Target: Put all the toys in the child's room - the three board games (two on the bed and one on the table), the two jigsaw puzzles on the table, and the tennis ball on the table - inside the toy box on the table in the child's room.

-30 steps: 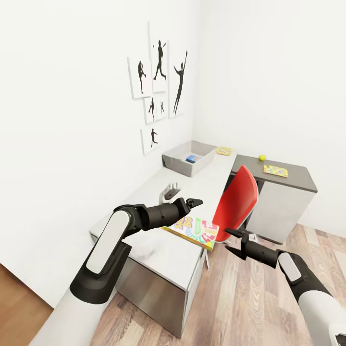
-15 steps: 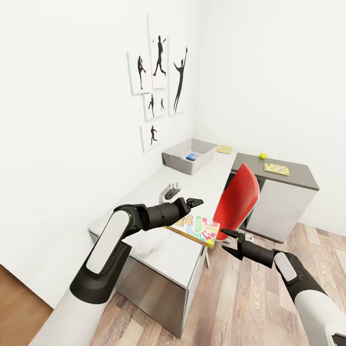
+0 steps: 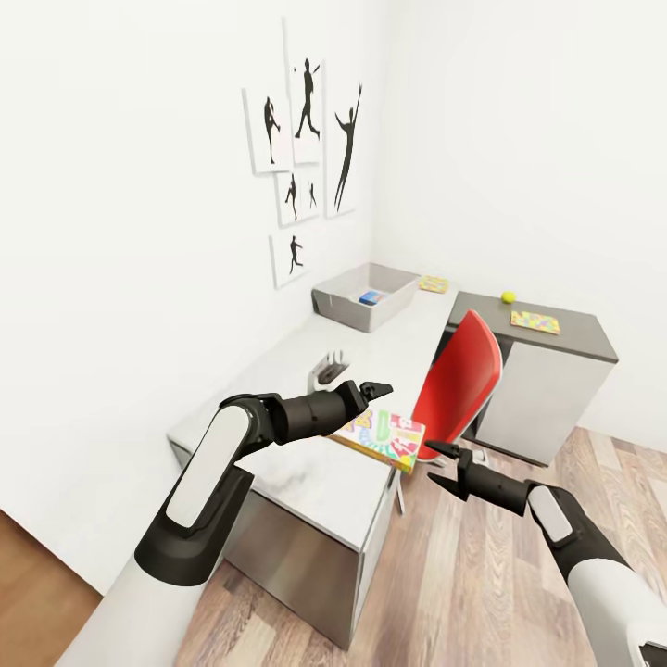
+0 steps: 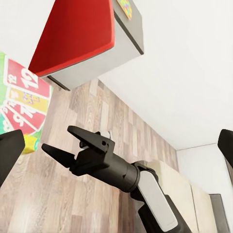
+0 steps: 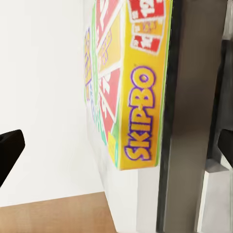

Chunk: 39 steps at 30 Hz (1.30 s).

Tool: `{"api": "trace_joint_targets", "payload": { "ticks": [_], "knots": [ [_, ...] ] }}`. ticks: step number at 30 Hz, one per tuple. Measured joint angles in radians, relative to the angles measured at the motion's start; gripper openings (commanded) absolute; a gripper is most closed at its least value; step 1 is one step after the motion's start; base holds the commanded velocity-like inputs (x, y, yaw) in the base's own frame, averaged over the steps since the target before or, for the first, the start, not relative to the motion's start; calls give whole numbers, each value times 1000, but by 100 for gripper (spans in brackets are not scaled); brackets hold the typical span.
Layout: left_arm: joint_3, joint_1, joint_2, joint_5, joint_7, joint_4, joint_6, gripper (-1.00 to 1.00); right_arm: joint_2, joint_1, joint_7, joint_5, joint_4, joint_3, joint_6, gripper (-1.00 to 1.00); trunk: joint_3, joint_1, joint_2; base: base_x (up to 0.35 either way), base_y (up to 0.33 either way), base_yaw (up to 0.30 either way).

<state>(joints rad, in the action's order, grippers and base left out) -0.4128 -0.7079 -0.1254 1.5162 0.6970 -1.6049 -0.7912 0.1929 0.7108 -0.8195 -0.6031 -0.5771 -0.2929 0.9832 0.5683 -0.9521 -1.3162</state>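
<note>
The SKIP-BO board game [image 3: 382, 437] lies flat at the front edge of the light grey table [image 3: 306, 352]; the right wrist view faces its yellow side [image 5: 131, 82]. My left gripper [image 3: 378, 387] hovers open just above and behind it. My right gripper [image 3: 441, 466] is open beside the table edge, a short gap from the box, and shows again as the right gripper [image 4: 59, 139]. The grey toy box [image 3: 345, 307] stands far back with a blue board game [image 3: 371, 297] inside. One jigsaw puzzle [image 3: 433, 283] lies beside it, another [image 3: 534, 321] on the dark wing near the tennis ball [image 3: 508, 296].
A red chair [image 3: 460, 380] stands tucked at the desk between my right gripper and the dark wing. A small white object [image 3: 326, 369] sits on the table behind my left gripper. Silhouette posters [image 3: 306, 157] hang on the wall. Wooden floor [image 3: 463, 574] lies under my right arm.
The whole view has shifted slightly with the camera. My right gripper has edged a little closer to the SKIP-BO box. Both grippers remain open.
</note>
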Motion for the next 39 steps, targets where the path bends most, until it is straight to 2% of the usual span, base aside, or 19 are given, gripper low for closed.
{"api": "trace_joint_targets", "payload": {
  "ticks": [14, 39],
  "knots": [
    [0, 0, 0, -1, -1, 0, 0, 100, 7, 1, 2, 0, -1, -2, -1, 100, 44, -54, -98, 0, 0, 0],
    [-18, 0, -2, -1, -25, 0, 8, 100, 17, 2, -2, -3, -16, -6, 1, 100, 44, -54, -98, 0, 0, 0]
  ]
}}
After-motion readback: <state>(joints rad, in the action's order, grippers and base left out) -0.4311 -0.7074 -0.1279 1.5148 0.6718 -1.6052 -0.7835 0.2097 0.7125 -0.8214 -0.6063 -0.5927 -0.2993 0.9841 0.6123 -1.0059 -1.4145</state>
